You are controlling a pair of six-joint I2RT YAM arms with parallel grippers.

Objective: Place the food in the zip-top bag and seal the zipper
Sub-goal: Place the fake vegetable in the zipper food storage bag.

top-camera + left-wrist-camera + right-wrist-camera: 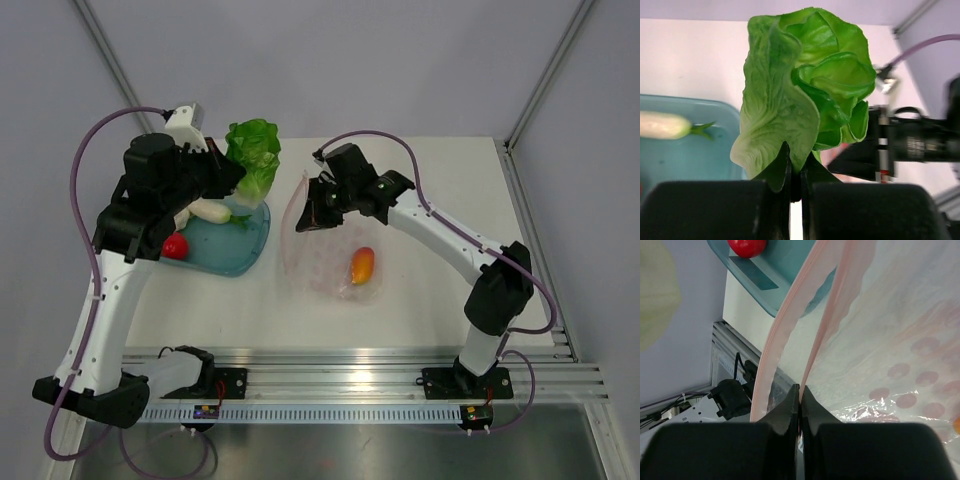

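On my left lies a shallow teal translucent plastic tray (pixel 250 250) with rounded corners, flat on the white matte worktop (pixel 430 170). A ribbed silver aluminium rail (pixel 340 362) runs along the worktop's near edge. Pale grey wall panels (pixel 350 60) close the far side, framed by slim metal posts (pixel 545 75).

Links: I see smooth white tubular shells on my left arm (pixel 108 300) and my right arm (pixel 440 235).
Joints: rounded black housings at the elbows, wrists and bases.
Cables: a thin mauve hose (pixel 80 160) runs along each arm.
Left gripper (pixel 795 176): matte black, with two wedge-shaped fingers on blocky black mounts.
Right gripper (pixel 800 396): the same black wedges and mounts.
Wrist block (pixel 187 120): small and white, on my left arm.
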